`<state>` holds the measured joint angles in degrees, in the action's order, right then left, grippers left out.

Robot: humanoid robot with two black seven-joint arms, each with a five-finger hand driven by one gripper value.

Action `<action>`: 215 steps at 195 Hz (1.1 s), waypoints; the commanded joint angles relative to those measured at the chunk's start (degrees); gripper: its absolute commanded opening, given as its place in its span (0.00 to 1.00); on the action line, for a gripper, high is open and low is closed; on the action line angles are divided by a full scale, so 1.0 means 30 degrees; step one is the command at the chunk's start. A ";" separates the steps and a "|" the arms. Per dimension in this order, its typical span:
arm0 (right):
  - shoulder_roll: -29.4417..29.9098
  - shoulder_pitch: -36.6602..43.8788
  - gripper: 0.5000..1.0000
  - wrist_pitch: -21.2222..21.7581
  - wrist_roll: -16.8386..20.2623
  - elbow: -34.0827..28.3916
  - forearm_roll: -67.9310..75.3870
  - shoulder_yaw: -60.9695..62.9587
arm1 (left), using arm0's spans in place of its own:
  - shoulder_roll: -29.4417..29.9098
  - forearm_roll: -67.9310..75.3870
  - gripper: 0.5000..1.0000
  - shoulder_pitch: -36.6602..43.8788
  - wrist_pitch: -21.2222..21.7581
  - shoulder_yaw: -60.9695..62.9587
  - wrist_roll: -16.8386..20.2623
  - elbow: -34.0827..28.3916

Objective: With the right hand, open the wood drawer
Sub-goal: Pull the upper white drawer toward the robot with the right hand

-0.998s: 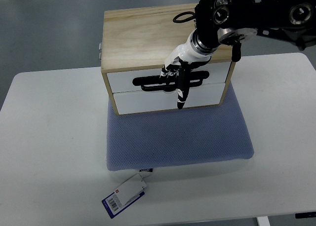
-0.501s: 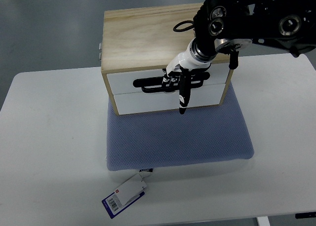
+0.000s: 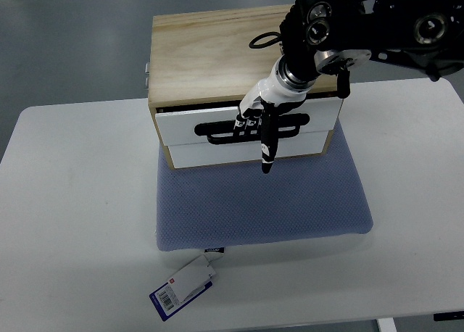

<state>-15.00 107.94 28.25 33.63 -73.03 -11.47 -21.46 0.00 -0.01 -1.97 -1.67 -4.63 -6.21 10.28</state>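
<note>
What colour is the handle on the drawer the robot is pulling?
Black. The handle shows clearly against the white upper drawer in the top view, with the right hand hooked on it.

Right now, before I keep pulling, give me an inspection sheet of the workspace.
Surface: white table with a blue-grey mat under the front of the cabinet.
Job's things: wood drawer cabinet; upper drawer slid slightly out, lower drawer flush.
Clutter: barcode tag at the mat's near edge.
Grippers: right hand with fingers hooked in the upper drawer's black handle; left hand not in view.
Cables: black loop on the right arm above the cabinet top.
Surroundings: grey floor; nothing else seen.
</note>
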 commanded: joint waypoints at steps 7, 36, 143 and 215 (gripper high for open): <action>-0.0008 0.0407 0.89 0.0516 -0.0105 -0.0238 0.0423 0.0063 | 0.0000 0.0004 1.00 -0.0075 0.0030 0.0020 0.0020 -0.0028; -0.0037 0.0436 0.89 0.1629 -0.0222 -0.0443 0.0599 0.0063 | 0.0000 0.0004 1.00 -0.0133 0.0118 0.0020 -0.0010 -0.0028; -0.0038 0.0377 0.89 0.2127 -0.0574 -0.1029 0.1156 0.0502 | 0.0000 0.0004 1.00 -0.0163 0.0147 0.0020 0.0019 -0.0350; -0.0448 0.0289 0.89 0.2251 -0.0926 -0.1146 0.1156 0.0649 | 0.0000 0.0004 1.00 -0.0163 0.0147 0.0049 0.0020 -0.0380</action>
<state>-15.57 108.81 35.00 30.89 -76.41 -7.99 -19.71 0.00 0.00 -2.47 -1.22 -4.55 -6.17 9.22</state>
